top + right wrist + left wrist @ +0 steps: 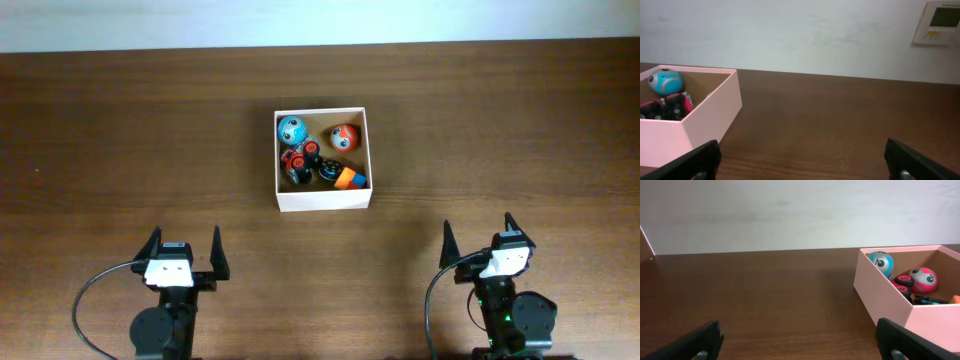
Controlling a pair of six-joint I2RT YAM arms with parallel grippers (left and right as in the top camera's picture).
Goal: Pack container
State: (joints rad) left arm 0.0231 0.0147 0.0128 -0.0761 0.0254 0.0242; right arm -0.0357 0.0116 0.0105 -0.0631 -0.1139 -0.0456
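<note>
— Where's the container (322, 199)?
— Centre of the dark wooden table (120, 130), toys (318, 158) inside. A pale wall (790, 30) stands behind.
— The grippers?
— Left gripper (186, 245) and right gripper (477, 232) sit low in the frame, fingers spread, holding nothing.

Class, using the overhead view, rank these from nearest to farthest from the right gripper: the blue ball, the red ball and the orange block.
Measured from the right gripper:
1. The orange block, in the near right corner of the container.
2. The red ball, in the far right corner.
3. The blue ball, in the far left corner.
</note>
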